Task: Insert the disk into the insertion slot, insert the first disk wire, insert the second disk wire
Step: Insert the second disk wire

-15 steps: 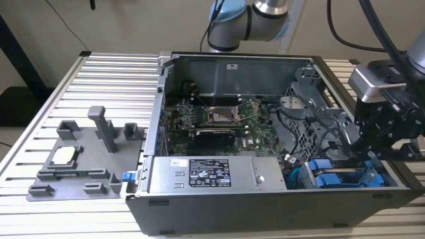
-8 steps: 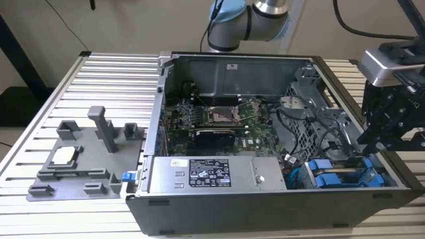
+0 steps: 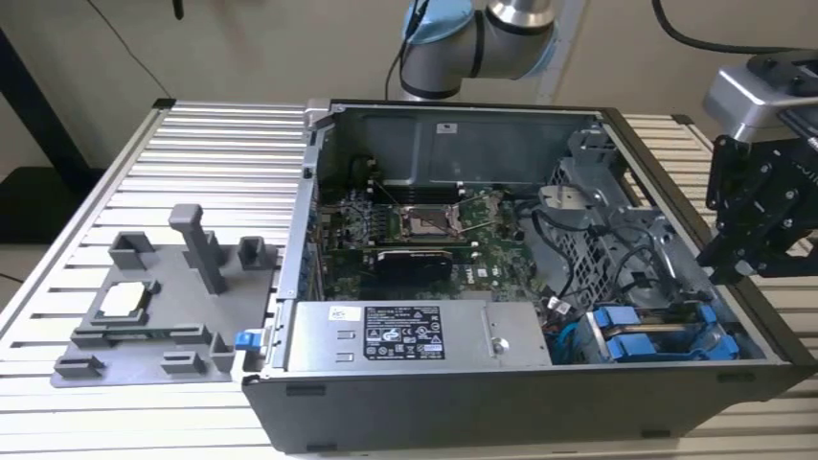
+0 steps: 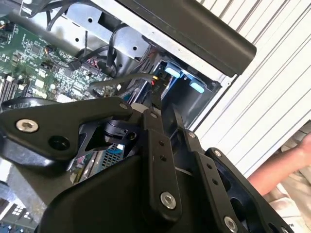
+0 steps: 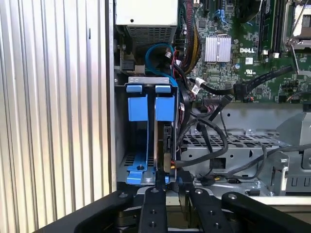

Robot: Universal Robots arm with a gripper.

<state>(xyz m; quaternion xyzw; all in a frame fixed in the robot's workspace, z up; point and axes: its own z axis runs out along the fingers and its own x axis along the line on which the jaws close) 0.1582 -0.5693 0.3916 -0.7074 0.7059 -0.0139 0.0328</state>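
Black cables (image 5: 184, 109) crowd close beside the insertion slot (image 5: 164, 80).

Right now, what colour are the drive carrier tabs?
The carrier tabs are bright blue, clearest in the first wrist view.

Bright, even light; glare on the ribbed table (image 4: 272, 97); shadow inside the computer case (image 3: 511, 412)

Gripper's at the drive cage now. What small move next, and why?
Probably a small sideways shift at the disk, toward the inside of the case. In the first wrist view the gripper lines up with it in the insertion slot, beside the other blue-fronted drive; black cables crowd close, and full seating can't be judged.
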